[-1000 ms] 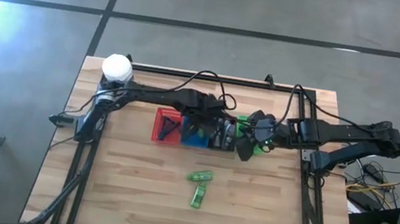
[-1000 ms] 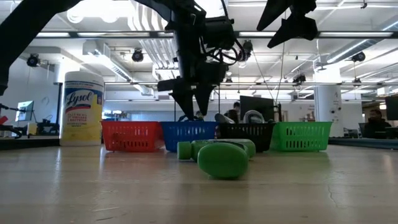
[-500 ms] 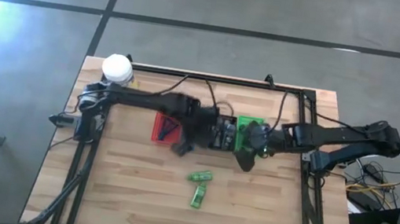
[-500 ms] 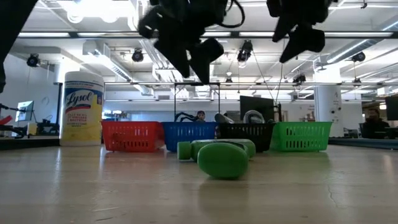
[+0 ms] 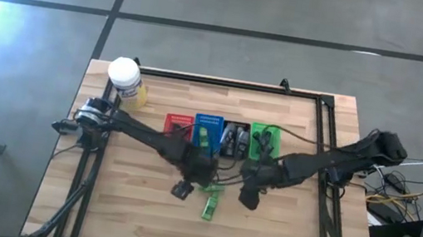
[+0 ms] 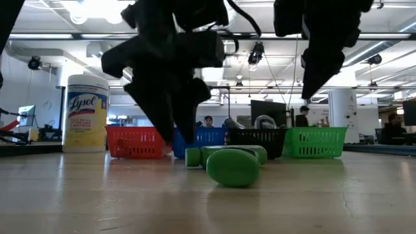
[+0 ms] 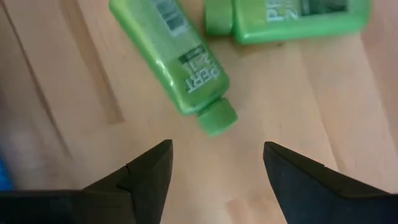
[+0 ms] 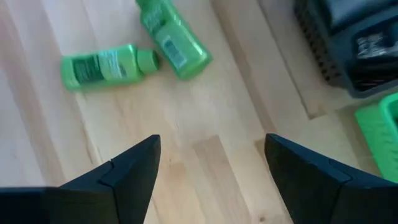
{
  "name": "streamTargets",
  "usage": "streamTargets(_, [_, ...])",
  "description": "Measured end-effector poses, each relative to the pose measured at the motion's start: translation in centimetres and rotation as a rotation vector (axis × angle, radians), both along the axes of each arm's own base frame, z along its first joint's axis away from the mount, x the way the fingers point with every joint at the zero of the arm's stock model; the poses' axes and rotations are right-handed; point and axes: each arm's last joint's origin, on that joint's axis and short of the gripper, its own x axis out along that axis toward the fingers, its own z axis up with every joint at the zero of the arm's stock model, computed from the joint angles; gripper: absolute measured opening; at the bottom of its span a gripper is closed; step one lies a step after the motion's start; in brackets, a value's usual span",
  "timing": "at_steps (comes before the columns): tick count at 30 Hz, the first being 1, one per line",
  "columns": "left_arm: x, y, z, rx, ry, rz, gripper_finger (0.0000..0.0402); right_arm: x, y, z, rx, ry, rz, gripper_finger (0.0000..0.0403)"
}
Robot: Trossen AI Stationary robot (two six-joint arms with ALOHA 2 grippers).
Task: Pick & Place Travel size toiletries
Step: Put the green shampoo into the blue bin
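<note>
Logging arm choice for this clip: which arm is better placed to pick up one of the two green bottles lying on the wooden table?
Probably left. The left gripper is open just above a green plastic bottle; the open right gripper sits farther off.

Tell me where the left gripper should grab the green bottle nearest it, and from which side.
Grip the nearer green bottle across its flat body, below the cap, coming straight down. It lies flat on the table, and the open left gripper hangs just off its cap end. The fingers would probably need turning across the bottle's length. The second bottle lies close, so stay mid-body.
</note>
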Motion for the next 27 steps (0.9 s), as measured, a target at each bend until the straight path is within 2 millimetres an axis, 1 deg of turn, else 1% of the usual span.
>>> streamTargets(3, [-0.1, -0.7, -1.0, -0.061, -0.016, 0.124, 0.0257, 0.7, 0.9, -0.8, -0.008, 0.028, 0.019, 0.0285])
streamTargets(6, [-0.1, -1.4, -1.1, -0.108, -0.044, 0.244, 0.0257, 1.1, 1.4, -1.1, -0.007, 0.040, 0.018, 0.0293])
streamTargets(10, [-0.2, -1.9, -1.1, -0.037, -0.080, 0.415, 0.0257, 1.2, 1.6, -1.3, -0.017, 0.041, 0.021, 0.0302])
streamTargets(13, [0.2, -2.1, -0.6, -0.020, -0.144, 0.506, 0.0257, 1.0, 1.6, -1.4, -0.043, 0.042, 0.074, 0.0308])
streamTargets(17, [1.0, -2.3, -0.7, -0.051, -0.212, 0.517, 0.0257, 0.7, 1.5, -1.6, -0.077, 0.049, 0.146, 0.0314])
streamTargets(23, [1.3, -2.6, -1.7, -0.055, -0.192, 0.472, 0.0257, 0.9, 1.5, -2.1, -0.097, 0.048, 0.195, 0.0325])
streamTargets(27, [1.4, -2.7, -2.5, -0.030, -0.181, 0.426, 0.0257, 1.4, 1.7, -1.9, -0.101, -0.017, 0.225, 0.0333])
